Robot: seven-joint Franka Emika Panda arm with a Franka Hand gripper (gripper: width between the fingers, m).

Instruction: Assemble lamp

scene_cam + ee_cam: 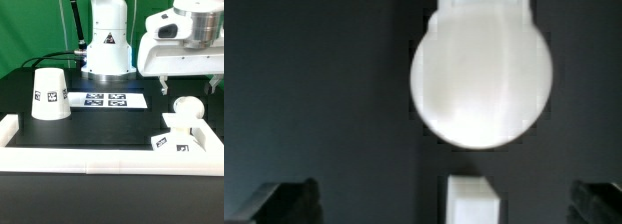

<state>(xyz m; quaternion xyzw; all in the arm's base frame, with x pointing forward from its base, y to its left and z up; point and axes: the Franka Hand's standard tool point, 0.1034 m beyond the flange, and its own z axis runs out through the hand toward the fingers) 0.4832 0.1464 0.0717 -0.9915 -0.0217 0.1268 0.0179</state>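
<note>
Wrist view shows the bulb (482, 85) as a white blur, its neck cut off at the edge, and 2 fingers (274, 202) spread wide, holding nothing. On the exterior view's right of the marker board (105, 99), the gripper (188, 84) hangs above the bulb. The bulb lies on its side behind the small base (170, 143); they are not joined. On that view's left of the marker board the shade (50, 92) sits mouth down, inside hidden
</note>
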